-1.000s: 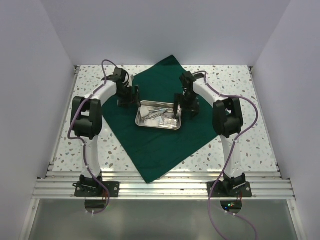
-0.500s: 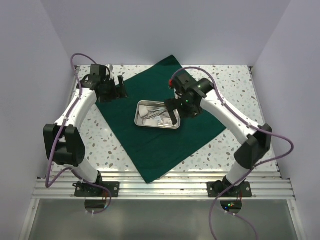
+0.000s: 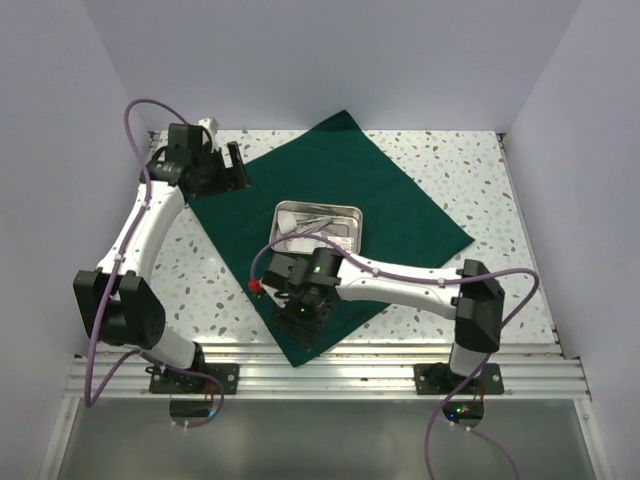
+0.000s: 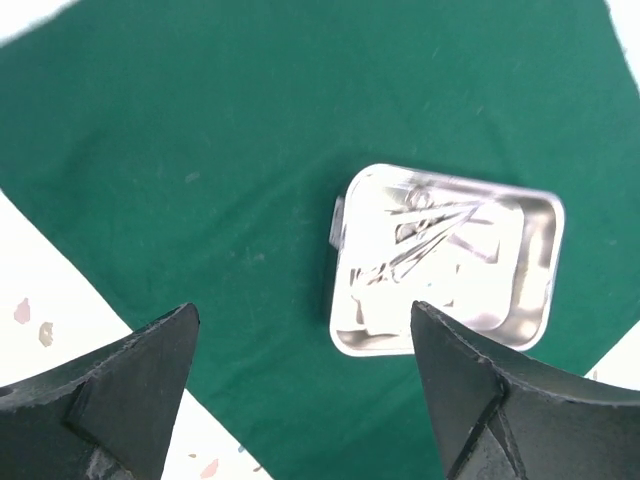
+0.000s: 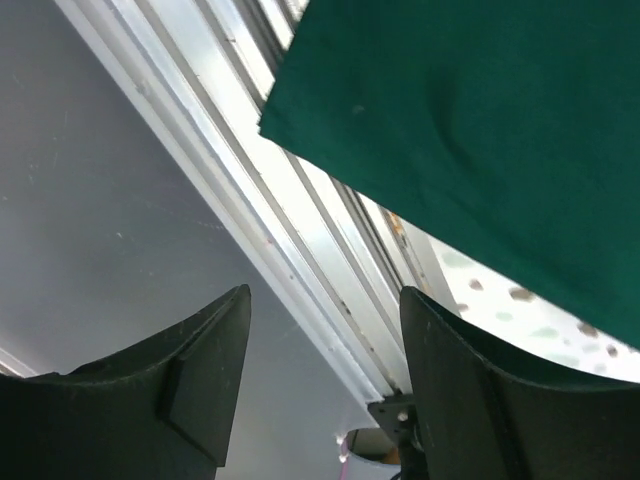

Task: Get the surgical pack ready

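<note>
Swung down from beside the tray since half a second ago, the right arm's black two-finger claw (image 5: pixel 322 300) now hangs over the near corner of the large dark green woven cloth (image 3: pixel 400 200), its fingers spread wide and holding nothing. Just ahead of that claw, the cloth's pointed corner overhangs the ribbed aluminium rails (image 5: pixel 300 230) at the table's near edge; the fabric there lies smooth, with one soft bulge. The left arm's black claw (image 4: pixel 302 312) has edged outward to the cloth's left corner and also stands spread and empty. Ahead of it and a little to the right sits the small shiny rectangular steel tray (image 4: pixel 538 270) with rounded corners, resting on the flat cloth. Thin silver steel instruments (image 4: pixel 430 232) lie crossed inside the tray, their detail washed out by glare. Speckled white tabletop (image 3: pixel 460 160) shows around the sheet.
</note>
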Controlling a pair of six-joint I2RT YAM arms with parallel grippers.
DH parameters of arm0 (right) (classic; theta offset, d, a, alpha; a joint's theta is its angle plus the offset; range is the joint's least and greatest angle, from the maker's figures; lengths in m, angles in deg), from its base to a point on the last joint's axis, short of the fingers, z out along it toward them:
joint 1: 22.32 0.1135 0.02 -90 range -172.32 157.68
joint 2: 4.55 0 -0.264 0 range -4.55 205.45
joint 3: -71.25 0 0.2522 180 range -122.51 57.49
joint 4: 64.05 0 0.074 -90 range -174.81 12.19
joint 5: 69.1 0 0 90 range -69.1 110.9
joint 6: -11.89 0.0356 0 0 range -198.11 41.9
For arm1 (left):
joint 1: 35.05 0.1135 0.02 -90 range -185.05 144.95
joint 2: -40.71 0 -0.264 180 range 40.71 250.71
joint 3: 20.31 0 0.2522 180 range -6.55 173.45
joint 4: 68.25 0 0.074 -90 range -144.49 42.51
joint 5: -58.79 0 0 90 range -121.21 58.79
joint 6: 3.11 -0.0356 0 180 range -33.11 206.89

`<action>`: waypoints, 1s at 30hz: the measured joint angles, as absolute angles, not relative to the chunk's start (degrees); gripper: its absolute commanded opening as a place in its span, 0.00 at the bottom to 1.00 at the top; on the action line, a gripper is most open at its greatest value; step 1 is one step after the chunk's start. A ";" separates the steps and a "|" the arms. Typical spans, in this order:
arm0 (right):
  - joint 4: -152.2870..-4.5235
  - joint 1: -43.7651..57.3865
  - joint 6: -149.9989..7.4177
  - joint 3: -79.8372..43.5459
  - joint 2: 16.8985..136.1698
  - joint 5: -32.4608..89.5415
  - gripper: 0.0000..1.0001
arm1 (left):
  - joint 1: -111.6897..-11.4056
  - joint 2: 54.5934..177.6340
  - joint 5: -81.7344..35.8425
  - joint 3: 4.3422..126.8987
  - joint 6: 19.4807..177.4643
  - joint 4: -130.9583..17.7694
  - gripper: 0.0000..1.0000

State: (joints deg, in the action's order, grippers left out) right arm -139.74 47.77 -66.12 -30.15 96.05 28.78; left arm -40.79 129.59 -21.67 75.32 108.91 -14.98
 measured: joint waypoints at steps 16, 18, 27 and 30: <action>-132.11 57.69 -70.25 -30.32 107.72 30.79 0.54 | -27.78 125.83 -24.75 71.97 116.35 -9.74 1.00; -131.63 57.89 -70.29 -30.34 109.58 30.24 0.54 | -27.96 125.57 -25.40 71.82 116.78 -9.15 1.00; -127.79 58.26 -69.92 -30.32 113.62 25.13 0.47 | -27.93 124.80 -26.96 71.73 117.68 -8.76 1.00; -126.89 58.28 -69.59 -30.32 113.67 23.69 0.38 | -27.89 124.80 -26.96 71.64 117.79 -8.73 1.00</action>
